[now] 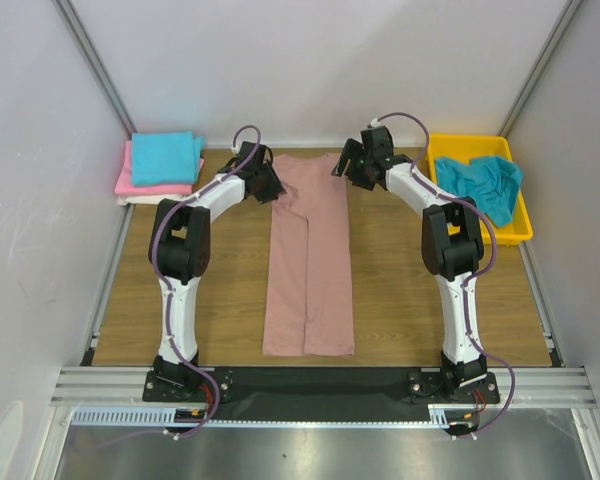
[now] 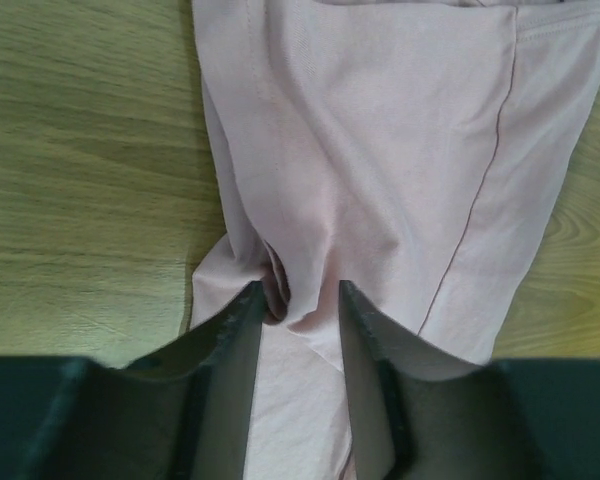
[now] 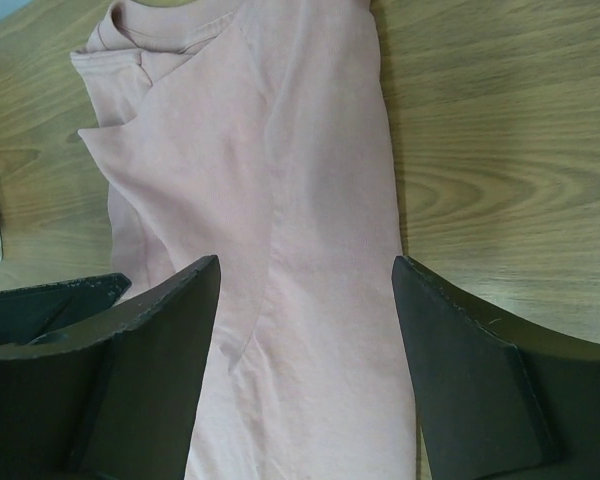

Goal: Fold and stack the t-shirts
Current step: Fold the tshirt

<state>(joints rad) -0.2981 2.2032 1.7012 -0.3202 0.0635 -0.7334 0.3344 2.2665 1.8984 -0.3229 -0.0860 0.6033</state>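
A dusty-pink t-shirt (image 1: 310,260) lies folded lengthwise into a long strip down the middle of the wooden table, collar at the far end. My left gripper (image 1: 265,185) is down on the shirt's far left edge. In the left wrist view its jaws (image 2: 300,295) stand narrowly apart, straddling a small pucker of the pink cloth (image 2: 380,150). My right gripper (image 1: 348,168) hovers over the far right side of the shirt. In the right wrist view it (image 3: 305,265) is wide open above the flat cloth (image 3: 280,180), gripping nothing.
At the back left is a stack of folded t-shirts: teal (image 1: 165,157) on top, bright pink (image 1: 140,185) under it, white (image 1: 145,198) at the bottom. A yellow tray (image 1: 470,145) at the back right holds a crumpled teal t-shirt (image 1: 485,185). Walls enclose the table.
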